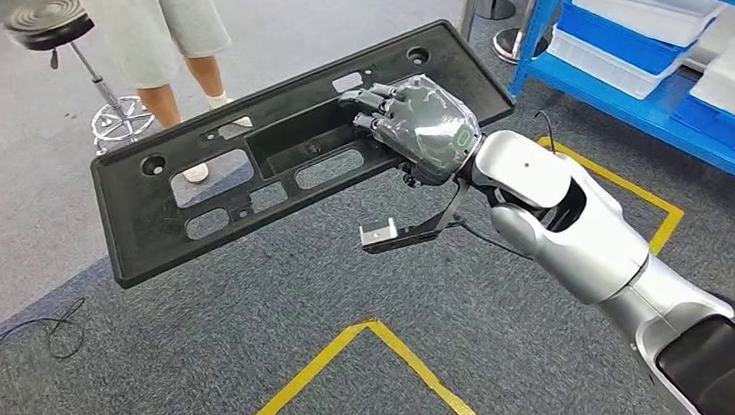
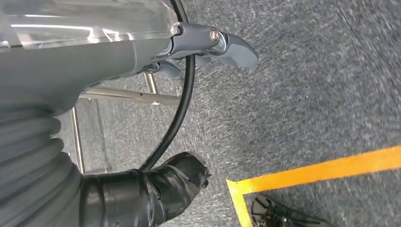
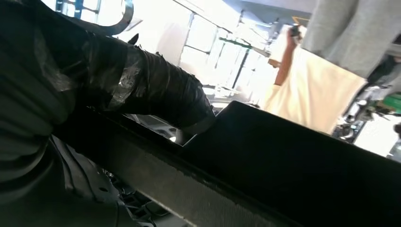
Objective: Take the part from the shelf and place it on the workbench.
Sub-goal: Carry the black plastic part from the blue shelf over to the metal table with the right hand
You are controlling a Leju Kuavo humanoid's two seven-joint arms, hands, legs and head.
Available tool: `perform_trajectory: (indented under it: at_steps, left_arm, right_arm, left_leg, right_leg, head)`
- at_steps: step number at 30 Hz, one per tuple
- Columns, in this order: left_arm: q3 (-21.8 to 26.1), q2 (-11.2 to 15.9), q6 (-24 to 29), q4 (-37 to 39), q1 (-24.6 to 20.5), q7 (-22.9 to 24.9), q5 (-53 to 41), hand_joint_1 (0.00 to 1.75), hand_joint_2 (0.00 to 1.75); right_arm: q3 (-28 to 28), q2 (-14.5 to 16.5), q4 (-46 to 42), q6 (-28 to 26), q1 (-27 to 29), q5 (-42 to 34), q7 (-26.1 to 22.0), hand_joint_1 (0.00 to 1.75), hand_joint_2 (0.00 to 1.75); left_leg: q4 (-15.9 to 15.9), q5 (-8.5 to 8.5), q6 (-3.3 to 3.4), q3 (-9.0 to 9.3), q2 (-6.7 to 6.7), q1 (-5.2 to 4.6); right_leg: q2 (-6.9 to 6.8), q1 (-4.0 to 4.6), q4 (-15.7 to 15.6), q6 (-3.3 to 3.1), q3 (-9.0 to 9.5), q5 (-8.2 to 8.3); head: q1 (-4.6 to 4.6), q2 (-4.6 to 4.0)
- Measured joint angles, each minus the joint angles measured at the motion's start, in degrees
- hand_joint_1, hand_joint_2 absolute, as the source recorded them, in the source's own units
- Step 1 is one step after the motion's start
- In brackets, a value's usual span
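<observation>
A long black plastic part with several cut-out holes is held up in the air over the grey carpet. My right hand grips its near edge toward its right end, fingers laid over the top face. In the right wrist view the part's dark underside fills the lower area, with the taped thumb pressed against it. My left hand hangs over the floor with nothing in it, its fingers slightly curled.
A blue shelf with white and blue bins stands at the right. A person in grey shorts stands beyond the part, beside a black stool. Yellow floor tape marks the carpet. Cables lie at the left.
</observation>
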Motion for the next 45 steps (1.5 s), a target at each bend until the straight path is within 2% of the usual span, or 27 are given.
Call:
perform_trajectory:
  at_steps: [1, 2, 3, 5, 7, 9, 11, 14, 16, 17, 18, 21, 23, 25, 27, 29, 30, 31, 32, 34, 36, 38, 39, 40, 41, 42, 45]
  left_arm:
    - [0.0, 0.0, 0.0, 0.0, 0.0, 0.0, 0.0, 0.00, 1.75]
    - [0.0, 0.0, 0.0, 0.0, 0.0, 0.0, 0.0, 0.00, 1.75]
    - [0.0, 0.0, 0.0, 0.0, 0.0, 0.0, 0.0, 0.00, 1.75]
    - [0.0, 0.0, 0.0, 0.0, 0.0, 0.0, 0.0, 0.00, 1.75]
    - [0.0, -0.1, 0.0, 0.0, -0.1, 0.0, 0.0, 0.00, 1.75]
    - [0.0, -0.1, 0.0, 0.0, 0.1, 0.0, -0.1, 0.00, 1.75]
    - [0.0, -0.1, 0.0, 0.1, 0.3, 0.0, -0.2, 0.00, 1.75]
    - [0.0, 0.0, -0.1, 0.1, 0.2, 0.0, -0.4, 0.00, 1.75]
    - [0.0, 0.0, -0.1, 0.1, 0.2, 0.1, -0.4, 0.00, 1.75]
    - [0.0, 0.0, -0.1, 0.1, 0.2, 0.2, -0.5, 0.00, 1.75]
    - [0.0, 0.0, -0.1, 0.1, 0.2, 0.4, -0.6, 0.00, 1.75]
    - [0.0, 0.1, 0.2, 0.1, 0.3, 1.9, -1.2, 0.00, 1.75]
    - [0.0, 0.2, 0.5, 0.1, 0.4, 3.1, -1.7, 0.00, 1.75]
    - [0.0, 0.3, 0.8, 0.1, 0.6, 4.2, -2.0, 0.00, 1.75]
    - [0.0, 0.4, 1.1, 0.1, 0.8, 5.1, -2.2, 0.00, 1.75]
    - [0.0, 0.5, 1.3, 0.1, 0.9, 5.7, -2.2, 0.00, 1.75]
    - [0.0, 0.5, 1.3, 0.1, 0.9, 5.8, -2.2, 0.00, 1.75]
    - [0.0, 0.6, 1.3, 0.1, 0.9, 5.8, -2.2, 0.00, 1.75]
    - [0.0, 0.6, 1.3, 0.1, 0.9, 5.8, -2.2, 0.00, 1.75]
    - [0.0, 0.6, 1.3, 0.1, 0.9, 5.8, -2.2, 0.00, 1.75]
    - [0.0, 0.6, 1.3, 0.1, 0.9, 5.8, -2.2, 0.00, 1.75]
    - [0.0, 0.6, 1.3, 0.1, 0.9, 5.9, -2.2, 0.00, 1.75]
    - [0.0, 0.5, 1.3, 0.1, 1.0, 5.9, -2.2, 0.00, 1.75]
    - [0.0, 0.5, 1.3, 0.1, 1.1, 5.9, -2.2, 0.00, 1.75]
    - [0.0, 0.5, 1.3, 0.1, 1.2, 5.9, -2.2, 0.00, 1.75]
    - [0.0, 0.5, 1.3, 0.1, 1.2, 5.9, -2.2, 0.00, 1.75]
    - [0.0, 0.7, 1.3, 0.2, 1.2, 5.9, -2.2, 0.00, 1.75]
  right_arm:
    - [0.1, 0.0, 0.0, 0.0, 0.1, 0.0, 0.0, 1.75, 1.75]
    - [0.2, 0.0, 0.1, 0.0, 0.2, 0.0, 0.0, 1.75, 1.75]
    - [0.3, 0.0, 0.1, 0.0, 0.2, 0.0, 0.0, 1.75, 1.75]
    - [0.3, 0.0, 0.1, 0.0, 0.1, 0.0, 0.0, 1.75, 1.75]
    - [0.4, 0.0, 0.1, 0.0, -0.1, 0.0, 0.1, 1.75, 1.75]
    - [0.4, 0.0, 0.1, 0.0, -0.2, 0.0, 0.3, 1.75, 1.75]
    - [0.5, 0.2, 0.0, 0.0, -0.2, 0.1, 0.5, 1.75, 1.75]
    - [0.5, 0.3, -0.1, 0.0, -0.3, 0.1, 0.6, 1.75, 1.75]
    - [0.5, 0.3, -0.1, 0.0, -0.2, 0.0, 0.6, 1.75, 1.75]
    - [0.5, 0.3, -0.1, 0.0, -0.2, 0.0, 0.6, 1.75, 1.75]
    - [0.5, 0.3, -0.1, 0.0, -0.2, 0.0, 0.6, 1.75, 1.75]
    - [0.5, 0.3, -0.1, 0.0, -0.4, 0.0, 0.6, 1.75, 1.75]
    - [0.5, 0.3, -0.1, 0.0, -0.5, 0.0, 0.6, 1.75, 1.75]
    - [0.5, 0.3, -0.2, 0.0, -0.5, -0.1, 0.6, 1.75, 1.75]
    - [0.5, 0.3, -0.2, 0.0, -0.5, -0.1, 0.5, 1.75, 1.75]
    - [0.5, 0.0, -0.2, 0.0, -0.4, -0.2, 0.6, 1.75, 1.75]
    - [0.5, -0.1, -0.2, 0.0, -0.3, -0.2, 0.6, 1.75, 1.75]
    - [0.5, -0.2, -0.1, 0.1, -0.1, -0.2, 0.6, 1.75, 1.75]
    - [0.5, -0.2, -0.1, 0.1, 0.1, -0.2, 0.6, 1.75, 1.75]
    - [0.6, -0.2, -0.1, 0.2, 0.2, -0.2, 0.6, 1.75, 1.75]
    - [0.6, -0.2, -0.1, 0.2, 0.1, -0.2, 0.6, 1.75, 1.75]
    - [0.6, -0.3, -0.1, 0.2, -0.1, -0.2, 0.6, 1.75, 1.75]
    - [0.6, -0.3, -0.1, 0.2, -0.2, -0.1, 0.6, 1.75, 1.75]
    - [0.6, -0.3, -0.1, 0.3, -0.3, -0.1, 0.6, 1.75, 1.75]
    - [0.6, -0.2, -0.1, 0.3, -0.3, -0.2, 0.6, 1.75, 1.75]
    - [0.6, -0.1, -0.1, 0.3, -0.4, -0.2, 0.6, 1.75, 1.75]
    - [0.6, 0.0, 0.0, 0.3, -0.6, -0.2, 0.5, 1.75, 1.75]
  left_leg:
    - [0.1, -0.02, 0.04, -0.03, -0.73, -0.09]
    - [0.3, -0.07, 0.07, -0.05, -1.48, -0.17]
    - [0.5, -0.14, 0.07, -0.05, -2.22, -0.25]
    - [0.9, -0.28, -0.08, -0.25, -3.54, -0.25]
    - [1.1, -0.15, -0.59, -0.81, -4.69, 0.06]
    - [0.8, 0.18, -1.36, -1.18, -5.87, 0.30]
    - [1.7, -0.43, -1.97, -1.63, -4.62, 0.14]
    - [10.3, -4.83, -2.70, -5.80, 0.03, 0.29]
    - [15.9, -6.49, -3.21, -8.82, 0.89, 0.76]
    - [15.9, -5.87, -3.44, -8.95, 1.09, 1.01]
    - [13.8, -4.38, -3.63, -7.88, 1.40, 1.23]
    - [2.7, 0.14, -3.60, -1.84, 3.79, 1.15]
    - [0.5, 0.36, -2.83, -0.82, 4.02, 0.67]
    - [0.3, 0.50, -1.87, -0.90, 2.89, 0.63]
    - [-0.1, 0.68, -1.05, -0.58, 1.87, 0.73]
    - [-0.2, 0.74, -0.48, -0.40, 0.89, 0.65]
    - [-0.2, 0.72, -0.28, -0.42, 0.30, 0.51]
    - [-0.1, 0.68, -0.17, -0.44, -0.36, 0.34]
    - [0.0, 0.64, -0.10, -0.45, -1.09, 0.16]
    - [0.3, 0.54, -0.05, -0.41, -2.53, -0.11]
    - [0.7, 0.42, -0.18, -0.57, -3.75, -0.20]
    - [0.9, 0.53, -0.68, -1.18, -4.92, 0.15]
    - [0.9, 0.70, -1.06, -1.48, -5.57, 0.38]
    - [0.7, 0.84, -1.46, -1.59, -6.18, 0.50]
    - [0.9, 0.74, -1.75, -1.67, -5.89, 0.46]
    - [1.7, 0.13, -2.00, -2.04, -4.72, 0.34]
    - [10.2, -4.40, -2.61, -6.07, 0.08, 0.39]
  right_leg:
    - [0.15, 0.00, 1.6, -0.08, -1.00, 0.09]
    - [0.29, 0.02, 0.8, -0.26, -0.91, 1.44]
    - [0.59, 0.07, -2.0, -0.53, 0.14, 3.58]
    - [2.65, 0.12, -9.4, -1.31, 3.25, 7.33]
    - [4.14, 0.30, -13.1, -1.76, 4.72, 8.35]
    - [3.39, 0.41, -13.9, -1.87, 4.98, 8.45]
    - [2.06, 0.12, -15.1, -2.22, 5.80, 8.89]
    - [-0.06, -0.03, -16.2, -2.61, 6.78, 9.18]
    - [-1.39, -0.02, -16.1, -2.53, 6.85, 9.00]
    - [-2.03, -0.05, -16.1, -2.39, 6.92, 8.87]
    - [-2.66, -0.09, -16.0, -2.20, 7.04, 8.70]
    - [-4.26, 0.03, -15.5, -1.22, 7.48, 7.88]
    - [-5.05, 0.30, -15.3, -0.54, 7.57, 7.52]
    - [-5.71, 0.17, -15.3, 0.14, 7.71, 7.24]
    - [-4.08, -0.21, -13.3, 0.64, 7.03, 5.51]
    - [-1.15, -0.29, -6.6, 0.63, 3.94, 1.92]
    - [-0.34, -0.22, -2.5, 0.51, 1.81, 0.28]
    - [0.00, -0.12, 0.5, 0.36, 0.09, -0.47]
    - [0.14, -0.05, 1.7, 0.15, -0.81, -0.13]
    - [0.67, 0.06, -2.7, -0.51, 0.66, 3.65]
    - [2.60, 0.23, -10.0, -1.23, 3.71, 7.41]
    - [4.31, 0.51, -13.5, -1.54, 5.15, 8.36]
    - [4.58, 0.66, -13.9, -1.62, 5.33, 8.24]
    - [3.95, 0.63, -14.1, -1.76, 5.51, 8.36]
    - [3.26, 0.54, -14.6, -1.96, 5.84, 8.54]
    - [2.54, 0.41, -15.2, -2.22, 6.24, 8.73]
    - [0.29, 0.49, -16.0, -2.84, 6.95, 8.94]
  head:
    - [-0.01, 0.00]
    - [0.00, 0.00]
    - [-0.01, 0.00]
    - [-0.04, 0.00]
    - [-0.05, 0.00]
    - [-0.03, 0.00]
    - [-0.06, 0.00]
    - [-0.10, 0.00]
    - [-0.10, 0.00]
    - [-0.10, 0.00]
    - [-0.10, 0.00]
    - [-0.08, 0.00]
    - [-0.04, 0.00]
    - [-0.03, 0.00]
    - [-0.02, 0.00]
    - [0.01, 0.00]
    - [0.00, 0.00]
    - [0.01, 0.00]
    - [-0.02, 0.00]
    - [-0.02, 0.00]
    - [-0.03, 0.00]
    - [-0.01, 0.00]
    - [0.00, 0.00]
    - [0.03, 0.00]
    - [0.02, 0.00]
    - [0.00, 0.00]
    - [-0.09, 0.00]
